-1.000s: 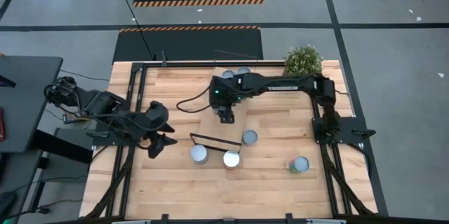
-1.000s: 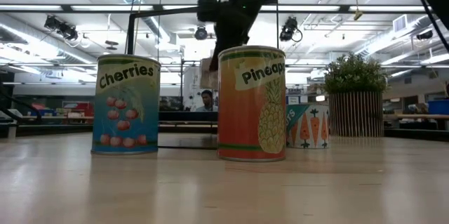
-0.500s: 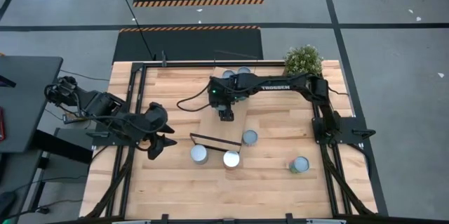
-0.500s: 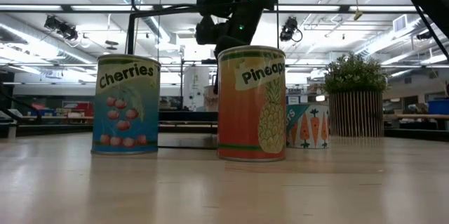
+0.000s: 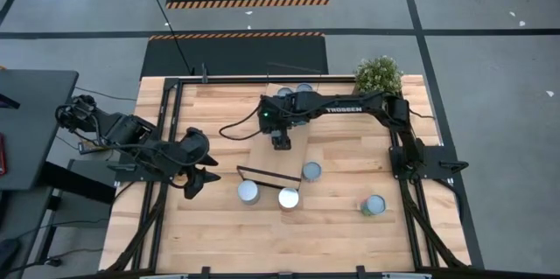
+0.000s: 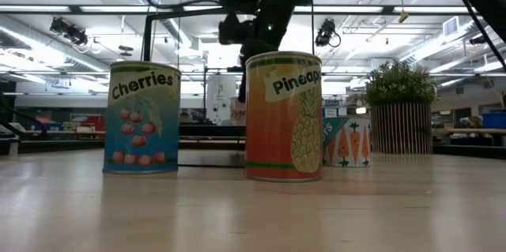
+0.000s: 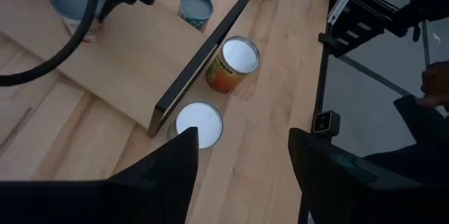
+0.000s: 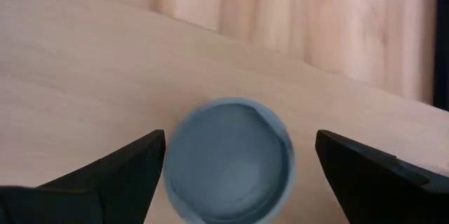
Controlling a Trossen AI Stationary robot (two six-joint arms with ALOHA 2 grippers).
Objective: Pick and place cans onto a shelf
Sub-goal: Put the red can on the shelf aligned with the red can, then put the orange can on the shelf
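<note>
My right gripper (image 5: 280, 143) hangs open over the long light-wood shelf (image 5: 273, 161). In the right wrist view (image 8: 238, 140) its fingers stand on either side of a can with a pale blue top (image 8: 228, 157), which stands upright on the board, apart from both fingers. Two more cans (image 5: 285, 94) (image 5: 304, 89) stand at the shelf's far end. The black frame (image 5: 267, 177) stands at its near end. My left gripper (image 5: 203, 181) waits open and empty at the table's left edge, and also shows in its wrist view (image 7: 242, 140).
On the tabletop stand a can (image 5: 311, 171) just right of the shelf, a cherries can (image 6: 142, 118) and a pineapple can (image 6: 283, 116) near the frame, and a teal can (image 5: 374, 205) at the near right. A potted plant (image 5: 378, 75) stands at the far right corner.
In the low view the can under my right gripper has come down from mid-height to the shelf board. The gripper has stayed over the same spot on the shelf.
</note>
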